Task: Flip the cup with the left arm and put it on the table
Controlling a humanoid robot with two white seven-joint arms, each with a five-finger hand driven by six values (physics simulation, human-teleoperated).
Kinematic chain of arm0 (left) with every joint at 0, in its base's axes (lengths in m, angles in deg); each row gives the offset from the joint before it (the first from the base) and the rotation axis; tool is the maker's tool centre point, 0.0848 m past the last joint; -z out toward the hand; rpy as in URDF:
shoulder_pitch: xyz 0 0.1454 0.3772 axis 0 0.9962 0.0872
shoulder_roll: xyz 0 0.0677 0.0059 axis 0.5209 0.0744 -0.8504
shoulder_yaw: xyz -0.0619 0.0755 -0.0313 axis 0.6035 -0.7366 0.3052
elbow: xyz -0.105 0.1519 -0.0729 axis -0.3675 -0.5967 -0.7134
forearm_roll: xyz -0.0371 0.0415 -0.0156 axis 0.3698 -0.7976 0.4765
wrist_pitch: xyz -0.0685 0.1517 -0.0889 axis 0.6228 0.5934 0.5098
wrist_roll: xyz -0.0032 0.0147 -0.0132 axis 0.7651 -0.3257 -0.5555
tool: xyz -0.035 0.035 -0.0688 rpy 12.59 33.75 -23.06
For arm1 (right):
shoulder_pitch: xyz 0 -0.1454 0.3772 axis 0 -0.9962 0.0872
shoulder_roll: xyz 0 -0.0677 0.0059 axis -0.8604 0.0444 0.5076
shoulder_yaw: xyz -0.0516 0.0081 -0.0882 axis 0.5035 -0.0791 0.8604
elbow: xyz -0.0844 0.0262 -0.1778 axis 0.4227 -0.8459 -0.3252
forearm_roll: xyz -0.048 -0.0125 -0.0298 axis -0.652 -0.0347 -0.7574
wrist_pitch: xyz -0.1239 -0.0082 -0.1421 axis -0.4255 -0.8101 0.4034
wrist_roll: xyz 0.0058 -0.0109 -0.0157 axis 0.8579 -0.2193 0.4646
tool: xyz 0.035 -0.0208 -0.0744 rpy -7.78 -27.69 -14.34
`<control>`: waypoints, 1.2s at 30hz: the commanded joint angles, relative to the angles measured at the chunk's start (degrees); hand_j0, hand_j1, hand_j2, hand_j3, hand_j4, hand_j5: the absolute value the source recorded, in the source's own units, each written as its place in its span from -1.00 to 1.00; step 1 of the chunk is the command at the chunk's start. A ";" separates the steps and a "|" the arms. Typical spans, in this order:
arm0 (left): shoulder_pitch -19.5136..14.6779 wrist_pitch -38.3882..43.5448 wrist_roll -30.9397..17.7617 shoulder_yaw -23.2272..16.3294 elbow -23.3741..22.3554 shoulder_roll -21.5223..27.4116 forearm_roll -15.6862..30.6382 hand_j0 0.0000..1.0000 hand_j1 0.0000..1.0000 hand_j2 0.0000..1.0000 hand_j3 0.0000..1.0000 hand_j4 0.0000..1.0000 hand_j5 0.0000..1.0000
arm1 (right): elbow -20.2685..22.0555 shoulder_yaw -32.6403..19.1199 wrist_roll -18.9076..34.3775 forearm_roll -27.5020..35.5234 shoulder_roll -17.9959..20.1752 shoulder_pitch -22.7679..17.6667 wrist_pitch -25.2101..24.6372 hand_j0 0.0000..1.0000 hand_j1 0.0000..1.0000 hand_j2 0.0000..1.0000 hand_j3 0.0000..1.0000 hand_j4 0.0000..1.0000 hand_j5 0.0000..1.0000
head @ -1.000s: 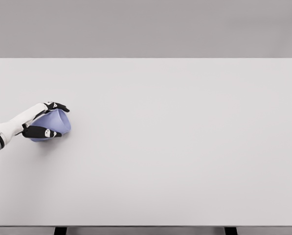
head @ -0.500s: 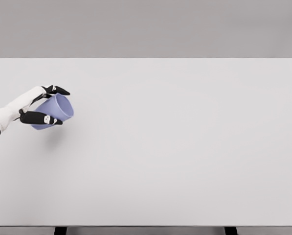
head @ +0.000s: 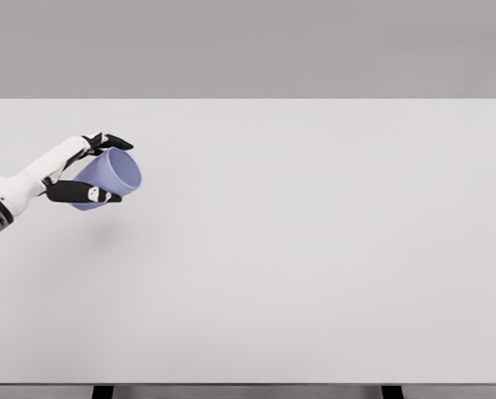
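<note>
Lavender cup (head: 108, 179) sits clasped in my left hand (head: 83, 169), tilted on its side with the mouth facing right, lifted clear above the far-left part of the white table (head: 314, 249).

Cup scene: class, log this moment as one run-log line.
left hand: shut on cup | cup: lifted, tilted, opening facing right | table: white | right arm: out of view
</note>
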 commanded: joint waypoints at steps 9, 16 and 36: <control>0.00 -2.62 0.01 1.20 -0.90 -5.32 0.29 0.43 0.43 0.43 0.43 0.43 0.43 | 0.01 -0.01 0.01 0.01 0.00 0.00 0.00 1.00 1.00 1.00 1.00 1.00 1.00; 0.00 -2.62 0.01 1.81 -1.78 -9.98 0.29 0.43 0.43 0.43 0.43 0.43 0.43 | 0.01 -0.01 0.01 0.01 0.00 0.00 0.00 1.00 1.00 1.00 1.00 1.00 1.00; 0.09 -4.91 -0.16 2.69 -4.42 -22.28 -0.85 0.44 0.44 0.44 0.44 0.44 0.44 | 0.01 -0.01 0.01 0.01 0.00 0.00 0.00 1.00 1.00 1.00 1.00 1.00 1.00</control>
